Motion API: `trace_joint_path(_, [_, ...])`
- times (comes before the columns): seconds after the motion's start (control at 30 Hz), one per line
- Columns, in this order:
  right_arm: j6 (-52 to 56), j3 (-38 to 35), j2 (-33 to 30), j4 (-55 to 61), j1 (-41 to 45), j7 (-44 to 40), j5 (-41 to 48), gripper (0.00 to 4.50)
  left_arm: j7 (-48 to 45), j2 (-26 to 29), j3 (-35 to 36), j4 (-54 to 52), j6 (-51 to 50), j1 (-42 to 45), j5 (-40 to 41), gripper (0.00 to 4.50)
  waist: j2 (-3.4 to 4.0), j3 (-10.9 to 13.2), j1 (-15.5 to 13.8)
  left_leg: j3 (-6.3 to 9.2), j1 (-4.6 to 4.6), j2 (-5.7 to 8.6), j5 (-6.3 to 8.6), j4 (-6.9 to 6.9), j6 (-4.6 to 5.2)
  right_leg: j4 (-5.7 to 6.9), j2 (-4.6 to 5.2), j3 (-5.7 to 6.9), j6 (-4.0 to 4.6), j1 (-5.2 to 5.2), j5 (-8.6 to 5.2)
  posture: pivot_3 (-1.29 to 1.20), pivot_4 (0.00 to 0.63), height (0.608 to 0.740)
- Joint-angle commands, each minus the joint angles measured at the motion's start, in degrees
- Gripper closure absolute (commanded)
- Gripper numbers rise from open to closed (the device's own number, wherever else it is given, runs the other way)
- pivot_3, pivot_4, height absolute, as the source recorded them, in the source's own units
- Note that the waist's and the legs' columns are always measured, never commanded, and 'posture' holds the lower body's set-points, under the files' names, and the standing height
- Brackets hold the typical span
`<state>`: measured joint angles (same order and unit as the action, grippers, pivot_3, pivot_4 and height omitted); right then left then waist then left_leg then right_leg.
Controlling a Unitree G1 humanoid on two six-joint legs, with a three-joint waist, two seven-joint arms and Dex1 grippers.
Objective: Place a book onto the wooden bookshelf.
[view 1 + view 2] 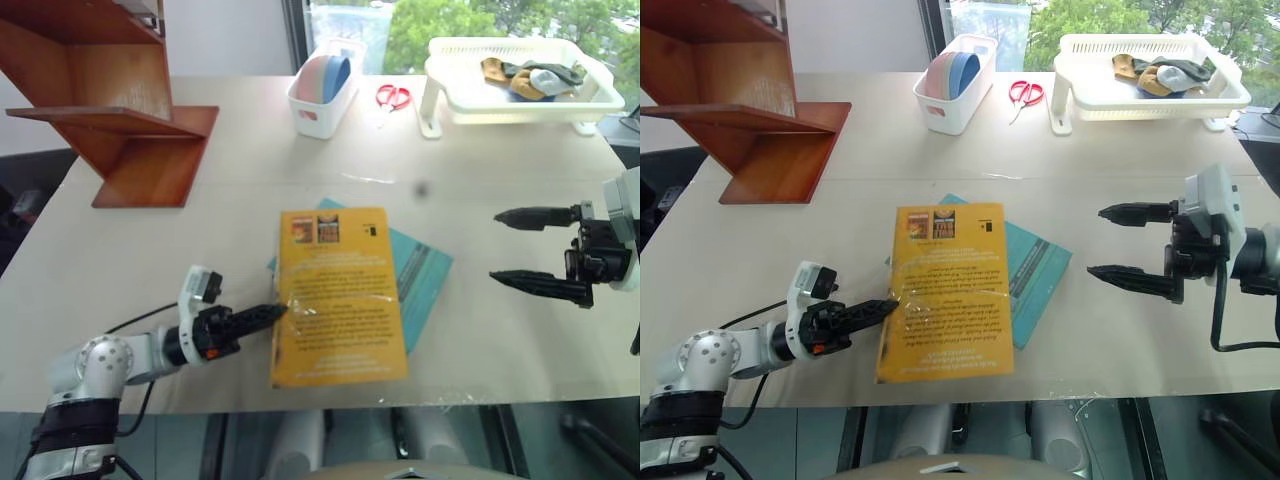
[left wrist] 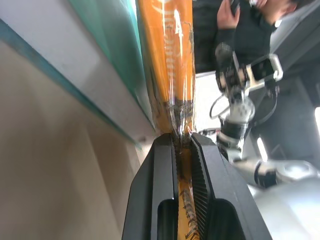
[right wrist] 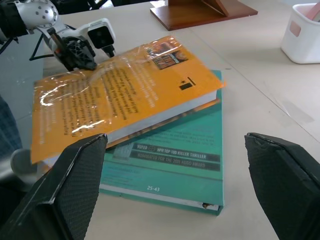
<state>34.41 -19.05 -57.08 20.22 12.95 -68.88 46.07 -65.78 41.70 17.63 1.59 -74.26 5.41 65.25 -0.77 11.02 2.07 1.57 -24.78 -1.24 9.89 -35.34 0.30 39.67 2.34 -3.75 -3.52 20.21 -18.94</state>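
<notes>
The book [image 1: 339,296] lies tilted, its left edge raised, on top of a thinner teal book [image 1: 422,268] that sticks out past its right side, and well apart from the wooden bookshelf [image 1: 110,110] at the far left corner. My left tool [image 1: 262,315] is pressed together on the book's left edge; in the left wrist view I see the two black fingers [image 2: 160,185] pinching the cover there, with the glossy film wrinkled right at the bite. My right tool [image 1: 520,250] hangs off to the right of both books with its jaws spread wide and nothing between them.

I judge the book thick, fairly heavy for a paperback and somewhat floppy: held by a thin bite on one edge, it will likely sag or let the cover peel away from the pages. The glossy film looks slippery, so a pinch on the cover alone could slide off. I would rather have the whole block of pages between the jaws, close to the middle of a long edge, and I could bring the right tool in on the opposite edge to steady the weight. The teal book underneath may drag along as the top one comes up.
</notes>
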Motion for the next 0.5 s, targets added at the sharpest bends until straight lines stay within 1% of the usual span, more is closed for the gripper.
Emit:
trace_joint_path(0.03, [-0.59,-2.39,0.50,-1.21,2.22,-1.02,2.75,0.00,2.41,3.37,8.02,-5.28,-0.46,3.27,6.12,4.49,-0.03,0.02,-0.17,0.01,-0.01,0.00,0.00,0.00,0.00,0.00,0.01,0.01,0.00,0.00,0.00,0.00,0.150,0.740])
trace_joint_path(0.13, [1.39,-3.14,0.97,-2.63,4.37,-2.48,7.06,0.00,5.50,5.75,12.28,-6.37,0.27,9.22,9.87,4.49,-0.03,0.02,-0.44,0.01,-0.02,0.02,0.00,-0.02,0.00,0.00,0.03,0.03,0.00,-0.01,0.00,0.00,0.150,0.740])
trace_joint_path(0.23, [3.53,-3.63,2.03,-6.02,7.64,-2.87,11.49,0.00,9.84,7.74,13.84,-6.70,4.28,18.93,9.41,4.49,-0.14,0.08,-0.65,0.01,-0.05,0.07,0.00,-0.02,0.00,-0.04,-0.14,0.06,-0.01,-0.02,0.00,0.00,0.150,0.740])
trace_joint_path(0.37, [6.72,-5.20,3.48,-12.66,13.70,-3.61,17.37,0.00,11.71,10.15,12.77,-5.95,11.13,29.38,4.69,4.49,-0.17,0.12,-0.73,-0.06,-0.06,0.08,0.00,-0.03,0.01,-0.10,-0.25,0.01,-0.03,-0.02,0.02,0.00,0.150,0.740])
trace_joint_path(0.4, [7.21,-5.91,3.90,-15.02,15.58,-4.13,18.72,0.00,11.22,11.24,12.24,-5.69,12.56,32.20,3.83,4.49,-0.18,0.12,-0.65,-0.08,-0.06,0.07,0.00,0.02,0.01,-0.16,-0.26,-0.01,-0.03,-0.01,0.02,0.00,0.150,0.740])
trace_joint_path(0.5, [9.26,-7.50,4.40,-21.90,21.46,-5.32,22.39,0.00,7.59,16.16,7.99,-3.63,18.86,40.72,-2.96,4.49,-0.31,0.31,-0.51,-0.03,-0.19,0.04,0.00,0.03,0.00,-0.20,-0.38,0.03,-0.03,0.08,0.02,0.00,0.150,0.740])
